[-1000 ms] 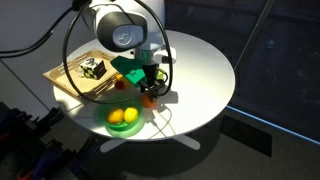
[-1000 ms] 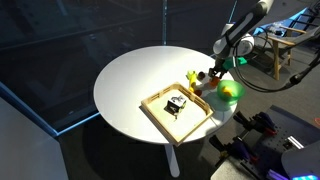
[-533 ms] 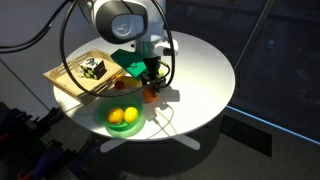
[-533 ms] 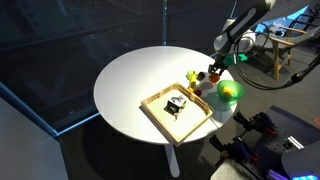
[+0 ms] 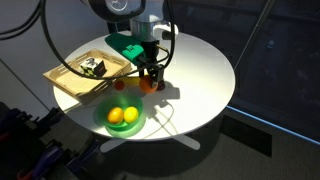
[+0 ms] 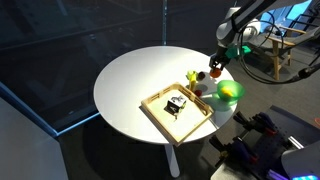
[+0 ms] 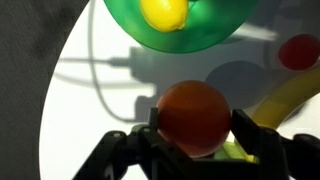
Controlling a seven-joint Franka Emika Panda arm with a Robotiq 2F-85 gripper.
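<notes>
My gripper (image 7: 193, 125) is shut on an orange ball (image 7: 194, 117), held between both fingers above the white round table (image 5: 200, 75). In both exterior views the gripper (image 5: 150, 78) (image 6: 214, 70) hangs lifted over the table with the ball (image 5: 149, 84) in it. A green bowl (image 7: 180, 22) with a yellow lemon (image 7: 165, 12) lies ahead in the wrist view; it shows at the table's edge in both exterior views (image 5: 122, 119) (image 6: 230, 91). A small red fruit (image 7: 298, 51) and a yellow banana-like piece (image 7: 285, 95) lie on the table nearby.
A wooden tray (image 5: 75, 75) (image 6: 177, 113) holds a small black and white object (image 5: 93, 67) (image 6: 178, 104). A cable loops from the arm over the table (image 5: 60, 50). Dark glass panels stand behind the table. Equipment sits by the table's edge (image 6: 265, 135).
The gripper has risen with the orange ball in it, lifting it off the table and slightly away from the green bowl.
</notes>
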